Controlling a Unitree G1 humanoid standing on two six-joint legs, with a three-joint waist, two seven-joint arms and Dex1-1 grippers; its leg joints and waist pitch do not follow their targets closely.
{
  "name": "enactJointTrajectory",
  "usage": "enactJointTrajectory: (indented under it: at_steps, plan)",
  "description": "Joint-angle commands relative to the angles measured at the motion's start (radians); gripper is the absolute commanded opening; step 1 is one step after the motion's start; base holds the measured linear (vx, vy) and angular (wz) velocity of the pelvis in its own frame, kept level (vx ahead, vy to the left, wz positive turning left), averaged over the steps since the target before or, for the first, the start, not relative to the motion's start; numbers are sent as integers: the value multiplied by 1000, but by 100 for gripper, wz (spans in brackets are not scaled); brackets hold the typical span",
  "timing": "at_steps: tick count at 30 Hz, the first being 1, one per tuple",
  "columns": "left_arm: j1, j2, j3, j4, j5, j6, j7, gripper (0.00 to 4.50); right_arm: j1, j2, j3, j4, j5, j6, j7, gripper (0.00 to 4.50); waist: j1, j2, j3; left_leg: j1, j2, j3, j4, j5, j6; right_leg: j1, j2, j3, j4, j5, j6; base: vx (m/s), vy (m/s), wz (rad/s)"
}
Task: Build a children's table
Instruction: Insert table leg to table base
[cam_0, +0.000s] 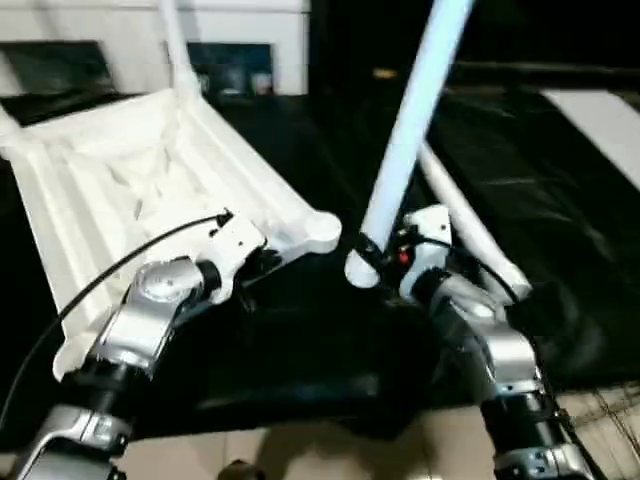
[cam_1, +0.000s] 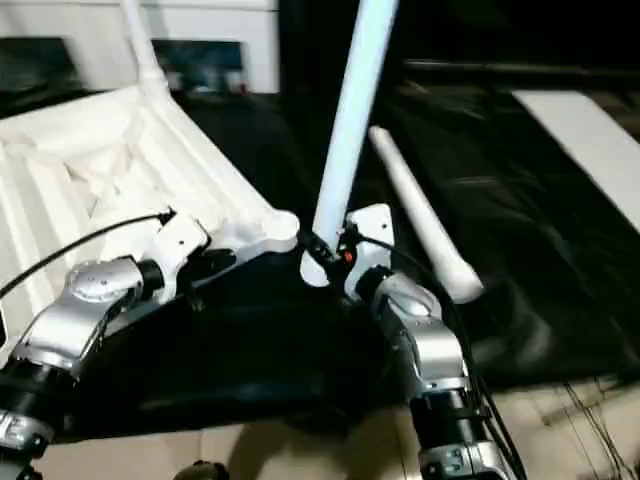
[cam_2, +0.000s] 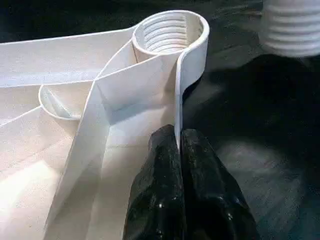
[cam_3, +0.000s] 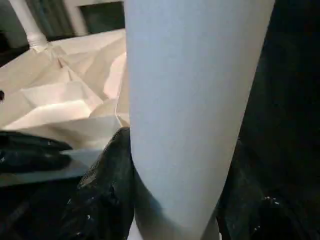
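The children's table lies upside down: its white tabletop (cam_0: 120, 180) shows a ribbed underside on a black sheet. My left gripper (cam_2: 177, 137) is shut on the thin rim wall just below the near corner socket (cam_2: 170, 32), which is threaded and empty. My right gripper (cam_0: 385, 262) is shut on a long white leg (cam_0: 410, 130), held nearly upright and leaning to the right at its top. The leg's threaded lower end (cam_2: 292, 25) hangs just right of that socket, not touching it. Another leg (cam_0: 175, 50) stands in the far corner socket. A loose leg (cam_1: 420, 215) lies behind my right gripper.
A white cabinet with glass doors (cam_0: 240, 60) stands at the back. A white panel (cam_0: 600, 120) lies on the black sheet (cam_0: 300, 340) at the far right. Pale floor (cam_0: 300, 450) shows along the near edge, with thin wires (cam_0: 600, 410) at the right.
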Motion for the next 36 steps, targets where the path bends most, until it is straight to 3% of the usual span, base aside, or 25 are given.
enactJointTrajectory:
  at_steps: [1, 2, 3, 4, 5, 6, 7, 8, 9, 10, 11, 12, 13, 14, 15, 16, 19, 21, 22, 24, 26, 28, 29, 32, 36]
  plan:
    - [-1, -4, 50, -47, -18, -19, 41, 0, -5, -3, -15, -37, 12, 23, 2, 184, -34, 23, -69, 127, 81, -47, -102, -247, 229, -17, 11, 56, 23, -207, -207, 172, -25, 24]
    - [6, -8, 47, -56, -24, -26, 33, 0, -4, -8, -15, -40, 9, 20, 8, 184, -38, 28, -73, 169, 93, -59, -94, -224, 277, -55, 11, 68, 49, -165, -195, 188, -30, 2]
    - [11, -11, 46, -64, -30, -28, 28, 0, -4, -10, -13, -43, 5, 17, 11, 184, -40, 10, -78, 205, 115, -79, -75, -72, 401, -109, -11, 99, 96, -80, -146, 188, -30, 2]
    - [18, -10, 37, -72, -29, -30, 17, 0, -4, -17, -10, -45, -1, 8, 18, 184, -46, -14, -94, 213, 113, -87, -35, 243, 520, -155, -42, 146, 110, 40, -80, 135, -38, 2]
    - [24, -9, 28, -81, -32, -35, 5, 0, -8, -23, -11, -45, -1, 2, 22, 184, -38, -31, -96, 195, 88, -70, -16, 350, 524, -154, -65, 173, 91, 122, -67, 43, -65, -1]
    - [32, -8, 18, -90, -40, -45, -15, 0, -17, -30, -18, -42, 7, 1, 22, 184, -3, -73, -102, 50, -38, 19, 40, 449, 409, -43, -83, 222, 64, 502, -70, 43, -65, -1]
    - [34, -8, 16, -91, -45, -59, -24, 0, -24, -33, -23, -39, 11, 2, 20, 184, 30, -87, -118, -48, -87, 50, 55, 314, 284, 36, -66, 262, 98, 1008, -72, 29, -46, 21]
    - [34, -8, 16, -91, -45, -59, -24, 0, -24, -33, -23, -39, 11, 2, 20, 184, 46, -73, -121, -52, -68, 52, 45, 265, 213, 33, -68, 257, 118, 1219, -74, 35, -27, 37]
    - [35, -4, 9, -93, -50, -66, -44, 0, -32, -41, -25, -37, 15, 2, 20, 184, 59, -65, -124, -33, -61, 68, 35, 232, 117, 27, -15, 238, 135, 1410, -60, 35, -27, 37]
    - [37, 5, -3, -95, -58, -59, -79, 0, -42, -52, -28, -35, 18, 0, 27, 184, 65, -49, -123, -17, -45, 73, 33, 242, 74, 10, 8, 223, 141, 1342, -44, 8, -18, 28]
    - [38, 10, -10, -95, -62, -55, -98, 0, -47, -58, -31, -35, 21, -3, 35, 184, 68, -38, -126, 2, -23, 74, 33, 252, 61, -8, 9, 217, 139, 1198, -40, -3, -21, 18]
    - [39, 19, -20, -96, -67, -54, -135, 0, -56, -68, -38, -39, 29, -2, 57, 184, 69, -39, -122, 2, -14, 74, 28, 249, 59, -14, 8, 216, 133, 1133, -43, -3, -21, 18]
    - [38, 22, -24, -95, -69, -57, -152, 0, -60, -72, -40, -42, 36, 0, 71, 184, 74, -43, -113, 9, -2, 75, 14, 194, 35, -28, 4, 214, 115, 964, -55, 0, 0, 0]
    - [36, 26, -27, -93, -68, -60, -165, 0, -60, -76, -44, -47, 46, 2, 87, 184, 72, -45, -109, 6, 1, 73, 5, 166, 18, -24, 3, 214, 109, 879, -64, -78, 30, 5]
    - [33, 30, -33, -89, -63, -68, -175, 0, -63, -84, -43, -50, 59, 17, 110, 184, 79, -40, -101, 18, 11, 74, -4, 96, -13, -39, -3, 214, 92, 691, -85, -78, 30, 5]
    - [30, 37, -41, -84, -63, -75, -198, 0, -64, -95, -37, -51, 62, 31, 131, 184, 79, -41, -95, 22, 18, 73, -16, 20, -34, -42, -10, 214, 78, 512, -113, -90, 39, 5]
    - [20, 44, -50, -74, -66, -82, -232, 0, -73, -116, -29, -40, 61, 51, 153, 184, 73, -36, -89, 26, 24, 74, -38, -80, -67, -45, -23, 212, 51, 224, -169, -100, 42, 0]
    - [3, 56, -65, -62, -72, -92, -295, 0, -88, -146, -16, -21, 66, 90, 205, 184, 70, -43, -83, 23, 23, 79, -44, -126, -70, -49, -25, 215, 40, 132, -175, -103, 46, -2]
    - [-4, 61, -73, -57, -73, -93, -317, 0, -92, -158, -4, -15, 65, 114, 228, 184, 68, -49, -76, 21, 20, 86, -48, -178, -70, -53, -29, 218, 29, 29, -173, -93, 36, -2]
    - [-10, 74, -87, -53, -74, -95, -356, 0, -93, -187, 30, 1, 57, 150, 277, 184, 69, -48, -75, 25, 22, 90, -53, -227, -74, -60, -35, 221, 19, -86, -167, -79, 28, -3]
    - [-16, 86, -101, -50, -78, -98, -395, 0, -93, -210, 59, 27, 42, 157, 316, 184, 70, -50, -74, 27, 24, 92, -56, -257, -75, -68, -38, 222, 12, -141, -165, -34, 11, 0]
    - [-22, 98, -119, -47, -75, -106, -433, 0, -107, -211, 59, 61, 35, 146, 324, 184, 71, -58, -79, 25, 25, 93, -58, -236, -70, -70, -39, 221, 11, -126, -161, 0, 0, 0]
    - [-25, 102, -126, -44, -72, -107, -445, 0, -113, -209, 56, 72, 36, 144, 325, 184, 72, -55, -80, 27, 24, 94, -57, -230, -67, -73, -38, 221, 11, -120, -163, 0, 0, 0]
    - [-30, 106, -137, -37, -60, -115, -457, 0, -127, -205, 54, 87, 35, 144, 326, 184, 77, -58, -81, 26, 25, 99, -56, -214, -68, -76, -37, 222, 14, -74, -172, 0, 0, 0]
    - [-43, 110, -160, -15, -28, -121, -467, 0, -157, -184, 53, 114, 38, 132, 322, 184, 84, -60, -89, 20, 22, 103, -48, -125, -43, -71, -34, 219, 28, 66, -182, 0, 0, 0]
